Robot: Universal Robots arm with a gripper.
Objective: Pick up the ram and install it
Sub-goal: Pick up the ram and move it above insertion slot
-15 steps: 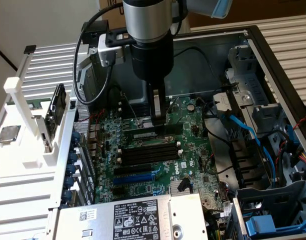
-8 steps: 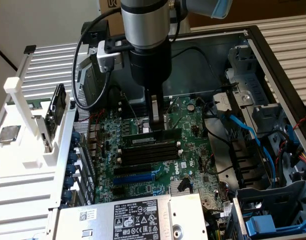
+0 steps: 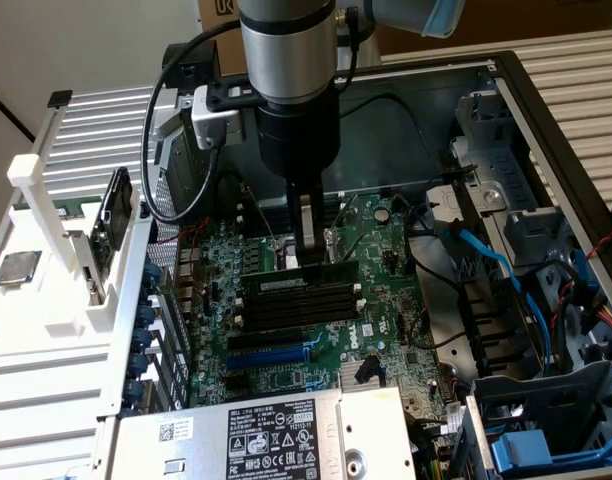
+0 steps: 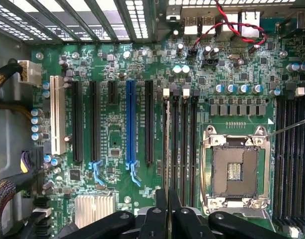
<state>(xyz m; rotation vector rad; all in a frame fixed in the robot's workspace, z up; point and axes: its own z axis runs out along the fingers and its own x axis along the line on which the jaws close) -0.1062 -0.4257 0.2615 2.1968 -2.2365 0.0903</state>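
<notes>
Exterior view: my tool [image 3: 308,252] is pinched narrow on the ram [image 3: 276,284], which hangs straight below it, long axis parallel to the black slots [image 3: 301,308], over the outermost one.

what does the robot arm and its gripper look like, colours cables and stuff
The arm is a silver-grey cylinder with a light blue cap on a joint. Under it is a round black gripper with narrow fingers, black in the wrist view. A small pale box is bracketed to its side, and a black cable loops off it.
</notes>
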